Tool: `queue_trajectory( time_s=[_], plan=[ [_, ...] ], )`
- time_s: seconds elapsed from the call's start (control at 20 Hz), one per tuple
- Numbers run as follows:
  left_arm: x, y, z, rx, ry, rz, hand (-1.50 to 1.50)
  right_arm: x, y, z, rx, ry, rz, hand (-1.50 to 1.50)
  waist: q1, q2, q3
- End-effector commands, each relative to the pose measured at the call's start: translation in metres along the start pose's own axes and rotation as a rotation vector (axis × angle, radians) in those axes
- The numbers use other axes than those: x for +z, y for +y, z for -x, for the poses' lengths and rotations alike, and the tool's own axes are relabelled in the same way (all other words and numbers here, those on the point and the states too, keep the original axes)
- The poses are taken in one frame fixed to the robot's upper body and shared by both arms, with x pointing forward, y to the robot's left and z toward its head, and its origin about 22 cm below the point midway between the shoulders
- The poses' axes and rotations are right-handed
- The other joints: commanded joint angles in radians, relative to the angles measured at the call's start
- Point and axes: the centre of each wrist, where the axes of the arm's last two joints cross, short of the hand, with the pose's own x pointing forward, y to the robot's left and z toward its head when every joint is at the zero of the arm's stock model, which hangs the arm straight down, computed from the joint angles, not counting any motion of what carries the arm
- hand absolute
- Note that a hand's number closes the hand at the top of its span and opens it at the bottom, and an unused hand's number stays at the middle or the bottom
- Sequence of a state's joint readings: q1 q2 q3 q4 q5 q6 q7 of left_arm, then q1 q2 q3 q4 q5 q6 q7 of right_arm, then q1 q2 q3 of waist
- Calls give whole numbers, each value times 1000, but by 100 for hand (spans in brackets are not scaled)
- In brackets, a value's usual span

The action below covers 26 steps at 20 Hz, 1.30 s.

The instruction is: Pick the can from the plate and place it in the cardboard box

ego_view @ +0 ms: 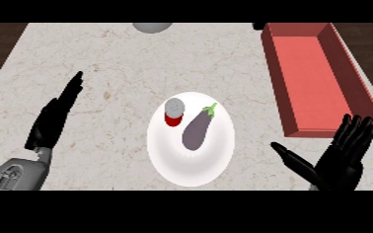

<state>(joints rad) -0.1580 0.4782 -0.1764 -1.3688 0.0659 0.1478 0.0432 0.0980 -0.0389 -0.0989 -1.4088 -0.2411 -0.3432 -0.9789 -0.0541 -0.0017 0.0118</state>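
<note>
A small red can [173, 112] with a grey lid stands upright on the upper left part of a white plate [191, 168] in the middle of the marble counter. Beside it on the plate lies a purple eggplant [197, 128] with a green stem. A long reddish open box [315, 79] runs along the right side of the counter. My right hand [337, 163] is open at the lower right, fingers up, right of the plate and just in front of the box's near end. My left hand [53, 117] is open at the left, fingers straight, well apart from the plate.
A grey rounded object [151, 26] sits at the counter's far edge, cut off by the view. A dark object [258, 25] shows at the box's far left corner. Dark floor borders the counter at the upper left and upper right.
</note>
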Motion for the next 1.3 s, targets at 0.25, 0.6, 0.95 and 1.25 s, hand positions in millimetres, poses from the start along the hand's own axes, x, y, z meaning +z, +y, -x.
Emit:
queue_trajectory(
  time_s=[0.25, 0.6, 0.95, 1.25],
  plan=[
    [10, -18, 7, -25, -45, 40, 0, 133, -11, -43, 295, -56, -222, -150, 34, -5, -12],
    [8, -26, 19, -34, -45, 34, 0, 157, 17, -106, 377, 34, -320, -150, 44, 1, -14],
    [5, -38, 18, -18, -55, 56, 0, 148, 56, -123, 495, 127, -347, -150, 57, 6, -14],
    [2, -31, 3, -25, -64, 57, 0, 125, 69, -126, 597, 215, -393, -150, 64, 6, -14]
  ],
)
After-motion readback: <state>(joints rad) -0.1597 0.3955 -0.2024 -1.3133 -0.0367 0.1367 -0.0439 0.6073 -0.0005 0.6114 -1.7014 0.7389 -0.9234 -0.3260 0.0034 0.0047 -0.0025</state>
